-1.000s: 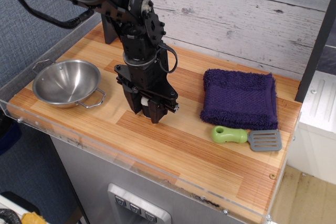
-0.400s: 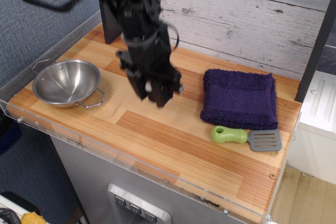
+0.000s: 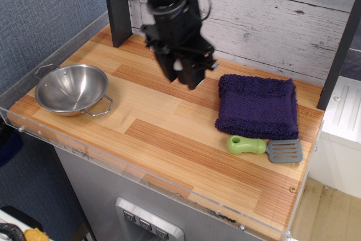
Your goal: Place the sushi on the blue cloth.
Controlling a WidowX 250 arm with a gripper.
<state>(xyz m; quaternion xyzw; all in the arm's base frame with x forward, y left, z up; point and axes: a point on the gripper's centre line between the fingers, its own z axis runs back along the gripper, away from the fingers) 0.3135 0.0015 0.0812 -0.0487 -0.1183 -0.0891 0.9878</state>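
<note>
Fingers (image 3: pixel 194 77) closed on sushi (image 3: pixel 178 66) — white bit shows btwn them. Gripper (image 3: pixel 184 75) raised above table, just left of cloth (image 3: pixel 257 106) — prob. for clearance over towel edge.

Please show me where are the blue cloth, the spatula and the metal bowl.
blue cloth (image 3: pixel 257 107): table view, middle of its fuzzy top.
spatula (image 3: pixel 246 145): table view, green handle.
bowl (image 3: pixel 71 87): table view, inner wall of the steel basin.
</note>
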